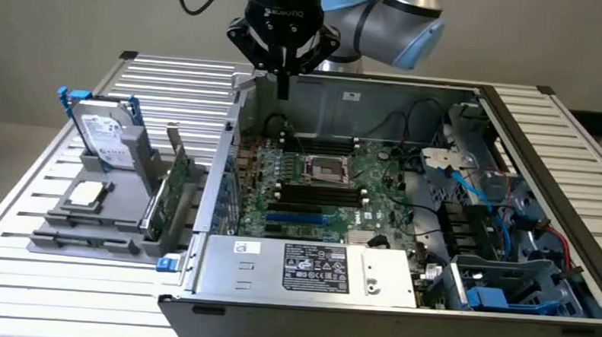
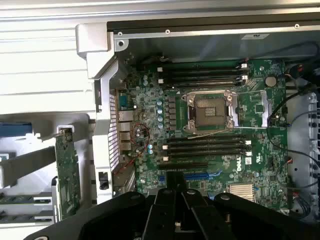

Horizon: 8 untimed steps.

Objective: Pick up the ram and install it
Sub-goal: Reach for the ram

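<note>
My gripper (image 1: 282, 85) hangs shut and holds nothing above the back left corner of the open computer case (image 1: 276, 278). In the wrist view its black fingers (image 2: 175, 186) are pressed together over the motherboard (image 2: 255, 107). Black memory slots (image 2: 205, 145) lie beside the processor socket (image 2: 209, 111), with more slots (image 2: 202, 74) on its other side. I can make out no ram in the grey holder (image 1: 107, 206), at the exterior view's left, well away from my gripper.
The holder carries a hard drive (image 1: 107, 133), a square silver processor (image 1: 86, 195) and a wide green card (image 1: 172, 197) standing on edge. Cables and drive cages (image 1: 492, 222) crowd the case at the exterior view's right. A slatted metal table (image 1: 31, 294) lies underneath.
</note>
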{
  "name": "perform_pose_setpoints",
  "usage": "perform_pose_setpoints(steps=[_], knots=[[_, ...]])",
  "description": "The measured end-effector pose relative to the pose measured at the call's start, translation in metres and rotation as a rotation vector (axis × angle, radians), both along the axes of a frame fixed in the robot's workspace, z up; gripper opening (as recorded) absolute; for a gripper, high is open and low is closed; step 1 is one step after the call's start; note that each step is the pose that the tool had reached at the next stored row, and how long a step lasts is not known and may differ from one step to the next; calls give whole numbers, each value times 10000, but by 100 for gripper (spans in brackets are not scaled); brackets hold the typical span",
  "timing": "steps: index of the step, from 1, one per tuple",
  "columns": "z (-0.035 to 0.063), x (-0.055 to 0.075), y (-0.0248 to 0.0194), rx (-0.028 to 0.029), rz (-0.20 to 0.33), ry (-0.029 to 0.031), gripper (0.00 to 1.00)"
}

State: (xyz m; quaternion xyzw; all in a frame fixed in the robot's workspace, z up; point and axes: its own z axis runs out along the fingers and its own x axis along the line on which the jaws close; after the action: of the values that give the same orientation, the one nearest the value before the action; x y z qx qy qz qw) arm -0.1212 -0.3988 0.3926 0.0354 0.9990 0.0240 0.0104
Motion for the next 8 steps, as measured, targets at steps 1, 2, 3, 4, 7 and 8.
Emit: perform_pose_setpoints(steps=[1,2,3,4,7,8], knots=[[0,0,0,0,0,0,11],[0,0,0,0,0,0,11],[0,0,0,0,0,0,11],[0,0,0,0,0,0,11],[0,0,0,0,0,0,11],[0,0,0,0,0,0,11]])
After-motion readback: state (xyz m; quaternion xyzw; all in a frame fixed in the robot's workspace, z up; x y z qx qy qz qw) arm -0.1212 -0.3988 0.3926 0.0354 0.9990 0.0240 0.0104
